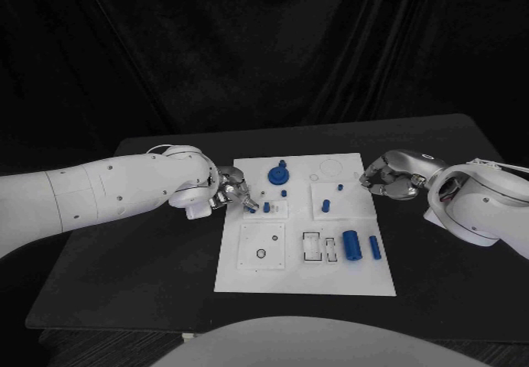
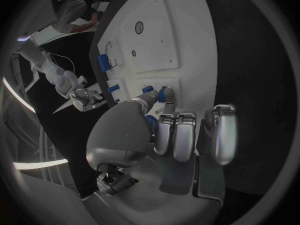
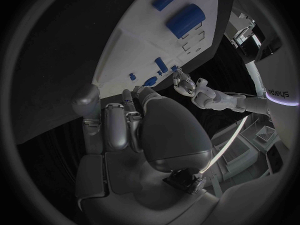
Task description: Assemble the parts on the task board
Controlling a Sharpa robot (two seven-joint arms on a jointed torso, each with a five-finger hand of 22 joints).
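Looking down at the black table [image 1: 132, 267], you see the white task board [image 1: 303, 279] lying lengthwise in its middle, its near end closest to you and bare along the front strip. Just beyond that strip, on the near left, sits a square panel with a small dark ring [image 1: 260, 253]; to its right are two framed slots, then a thick blue cylinder [image 1: 352, 245] and a thinner blue peg [image 1: 374, 247] lying side by side on the board.

Farther up, a short blue peg [image 1: 326, 204] lies on the right-hand panel, with a tiny blue piece [image 1: 339, 186] above it. At the far left of the board a round blue gear-like part [image 1: 279, 176] rests on the surface, with small blue pegs [image 1: 284, 193] near it.

Your left hand [image 1: 229, 193] is at the board's left edge, level with those pegs. From the left wrist camera its fingertips [image 2: 167, 96] reach down to a blue peg [image 2: 148, 90] on the board, but you cannot tell whether it is actually pinched. Your right hand [image 1: 392, 182] hovers off the board's right edge over bare table, fingers curled in close together around nothing.

Behind the table's far edge hangs a dark curtain [image 1: 264, 61], folded in vertical pleats.
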